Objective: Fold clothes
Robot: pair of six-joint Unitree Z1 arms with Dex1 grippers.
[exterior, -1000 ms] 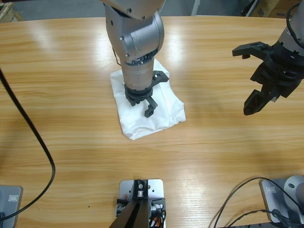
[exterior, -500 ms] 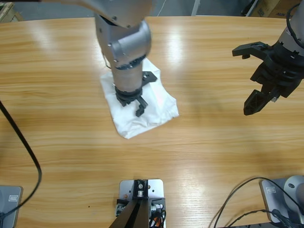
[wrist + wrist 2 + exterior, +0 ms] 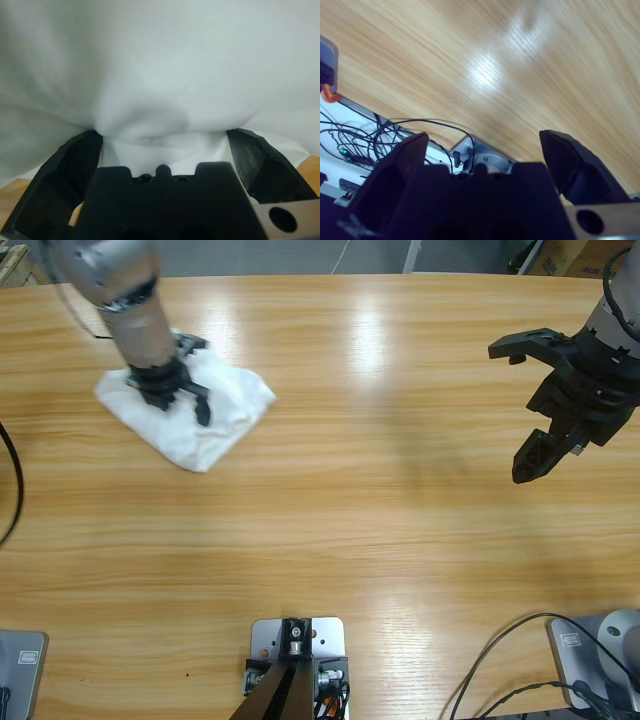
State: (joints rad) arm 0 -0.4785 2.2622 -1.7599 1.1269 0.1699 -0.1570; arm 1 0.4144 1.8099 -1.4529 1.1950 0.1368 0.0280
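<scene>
since the earlier frames the folded white t-shirt (image 3: 190, 410) and my left gripper (image 3: 170, 390) have travelled together from the middle of the table (image 3: 360, 500) out toward its far left end; the right gripper (image 3: 535, 400) has not shifted at all

left gripper: it presses down on the t-shirt from above, jaws spread apart with one on each side of a raised bulge of cloth. in the left wrist view the white fabric (image 3: 160, 75) fills nearly everything ahead of the jaws and lies against both their inner faces, with only slivers of wood at the lower corners. i read this as jaws wide and bearing on the cloth, not clamped on it

t-shirt: a compact, roughly square bundle lying flat on the wood, directly under the left gripper and extending past it on every side, most of it toward the near edge and the table's middle. its edges are rumpled, one corner pointing toward the near edge. no lettering, collar or label is visible

right gripper: held above bare wood well apart from the t-shirt, at the opposite end of the table, jaws wide and holding nothing. in the right wrist view only wood grain, a grey arm base, the table edge and loose cables (image 3: 385, 132) beyond it appear between the jaws
</scene>
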